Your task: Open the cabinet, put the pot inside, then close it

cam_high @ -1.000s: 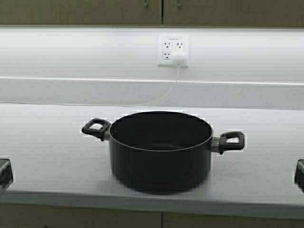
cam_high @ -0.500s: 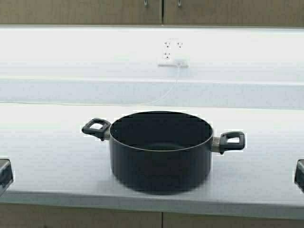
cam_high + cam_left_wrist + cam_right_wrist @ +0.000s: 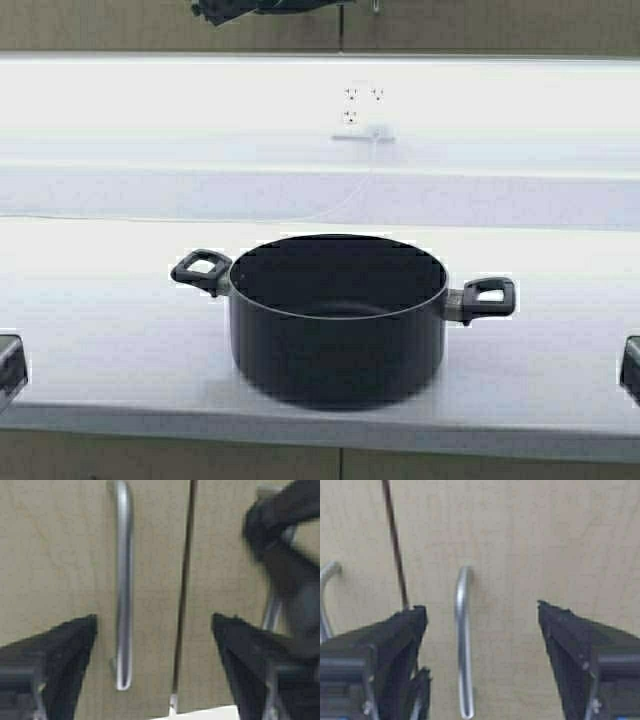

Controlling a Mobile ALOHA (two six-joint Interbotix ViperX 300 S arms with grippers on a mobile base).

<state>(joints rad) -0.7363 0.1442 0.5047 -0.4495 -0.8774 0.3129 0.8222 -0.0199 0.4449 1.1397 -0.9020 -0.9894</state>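
The black pot [image 3: 338, 320] stands upright on the white counter [image 3: 100, 320], with nothing in it. Above, the cabinet [image 3: 480, 25] has both tan doors shut. A dark part of an arm [image 3: 250, 8] crosses its lower edge in the high view. My left gripper [image 3: 154, 617] is open and faces the left door, its fingers on either side of that door's metal handle [image 3: 123, 580] without touching it. My right gripper [image 3: 481, 607] is open in the same way around the right door's handle [image 3: 463, 645]. The door seam [image 3: 182, 605] runs between the two handles.
A wall outlet [image 3: 365, 110] with a white plug and a cord hanging to the counter sits on the backsplash behind the pot. Tan base cabinet fronts [image 3: 150, 460] show below the counter edge. The right arm's gripper [image 3: 285, 555] shows close beside the left one.
A dark arm part has come into the top of the high view, in front of the cabinet's lower edge. The pot has stayed where it was.
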